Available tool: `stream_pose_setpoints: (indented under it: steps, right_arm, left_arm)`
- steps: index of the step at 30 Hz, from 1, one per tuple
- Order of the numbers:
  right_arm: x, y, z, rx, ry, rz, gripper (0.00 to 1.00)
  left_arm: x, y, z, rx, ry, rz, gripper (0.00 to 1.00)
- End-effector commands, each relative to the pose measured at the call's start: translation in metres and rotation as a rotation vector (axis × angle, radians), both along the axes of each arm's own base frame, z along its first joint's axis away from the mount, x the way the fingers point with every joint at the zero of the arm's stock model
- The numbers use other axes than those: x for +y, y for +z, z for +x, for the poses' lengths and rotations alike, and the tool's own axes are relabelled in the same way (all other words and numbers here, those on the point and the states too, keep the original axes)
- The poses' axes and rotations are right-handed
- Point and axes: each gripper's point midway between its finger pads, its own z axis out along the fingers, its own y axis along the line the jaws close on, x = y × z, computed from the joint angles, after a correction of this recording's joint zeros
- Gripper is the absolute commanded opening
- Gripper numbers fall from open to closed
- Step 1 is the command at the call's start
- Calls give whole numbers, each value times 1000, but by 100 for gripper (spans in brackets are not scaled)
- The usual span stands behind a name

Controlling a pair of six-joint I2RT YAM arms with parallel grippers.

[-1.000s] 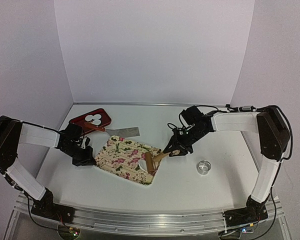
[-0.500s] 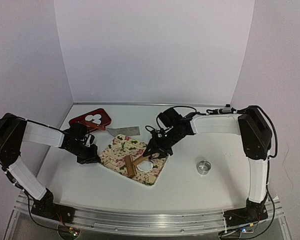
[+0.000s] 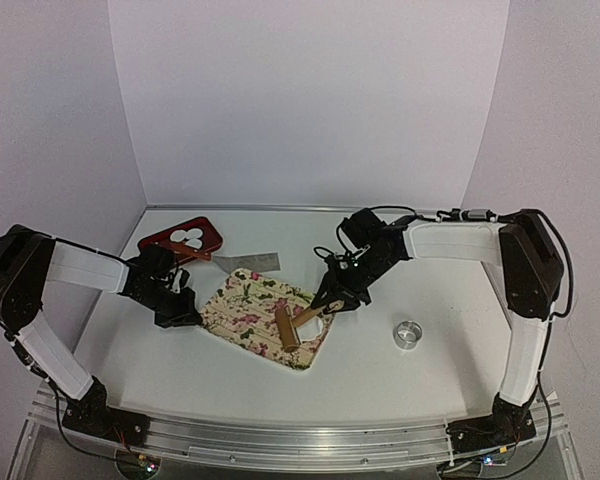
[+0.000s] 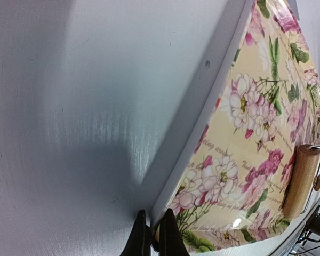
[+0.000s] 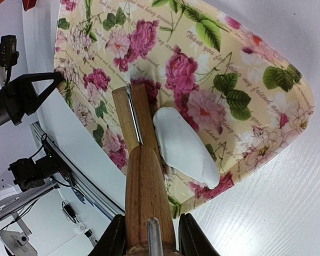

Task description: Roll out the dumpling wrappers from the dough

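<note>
A flattened white piece of dough (image 5: 184, 146) lies near the right corner of the floral board (image 5: 240, 69), just beside the wooden rolling pin (image 5: 129, 117). My right gripper (image 5: 149, 237) is shut on the pin's handle. From above, the rolling pin (image 3: 285, 325) rests on the floral board (image 3: 245, 305) left of the dough (image 3: 314, 322), with my right gripper (image 3: 332, 298) at the handle. My left gripper (image 4: 152, 237) is shut on the floral board's (image 4: 256, 133) rim, at its left corner (image 3: 185, 318). Dumpling wrappers (image 3: 190, 237) lie on a red plate (image 3: 166, 243).
A metal ring (image 3: 408, 334) stands on the table right of the board. A flat metal scraper (image 3: 250, 263) lies behind the board, next to the red plate. Purple walls close in the back and both sides.
My right gripper ran the rolling pin left across the board, then drew it partway back to the right. The left gripper kept its hold on the board's rim.
</note>
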Motion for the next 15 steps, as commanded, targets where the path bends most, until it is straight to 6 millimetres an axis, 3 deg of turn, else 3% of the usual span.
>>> stream_pose_setpoints:
  steps: [1, 4, 7, 15]
  right_arm:
    - [-2, 5, -9, -21, 106, -82, 0]
    - [12, 38, -8, -50, 106, -16, 0]
    - [6, 61, -5, -91, 68, -13, 0]
    - [-30, 63, 3, -79, -35, -47, 0]
  left_arm:
    - [23, -23, -12, 118, 63, 107, 0]
    - [21, -21, -7, 115, 57, 110, 0]
    - [20, -18, -3, 106, 59, 111, 0]
    - [21, -19, -7, 111, 58, 110, 0]
